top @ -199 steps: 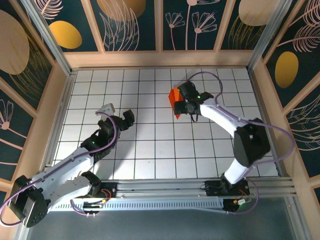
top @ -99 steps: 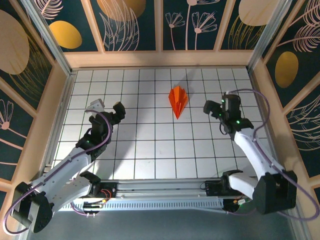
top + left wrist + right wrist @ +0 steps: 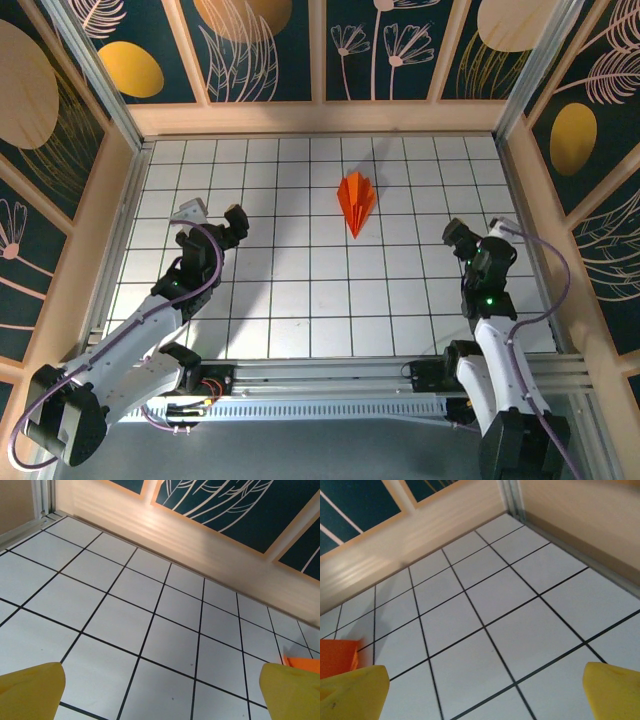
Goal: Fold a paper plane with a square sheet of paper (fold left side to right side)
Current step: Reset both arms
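The orange paper plane (image 3: pixel 355 201) lies folded on the white grid table, its point toward the near side, in the upper middle of the top view. A corner of the paper plane (image 3: pixel 302 663) shows at the right edge of the left wrist view, and a piece of the paper plane (image 3: pixel 337 656) at the left edge of the right wrist view. My left gripper (image 3: pixel 210 218) stands open at the left, several tiles from it, nothing between its yellow fingertips (image 3: pixel 32 690). My right gripper (image 3: pixel 475 232) is open at the right, also apart, its fingertips (image 3: pixel 612 690) spread wide.
Wooden walls (image 3: pixel 320 118) with dark patterned panels close in the table (image 3: pixel 300 290) at the back and both sides. The arm bases sit on a rail (image 3: pixel 330 380) along the near edge. Bare tiles lie between the grippers.
The right gripper has let go of the paper plane and pulled back right and toward the near side. The left gripper drew back slightly left. The plane stays where it was set down.
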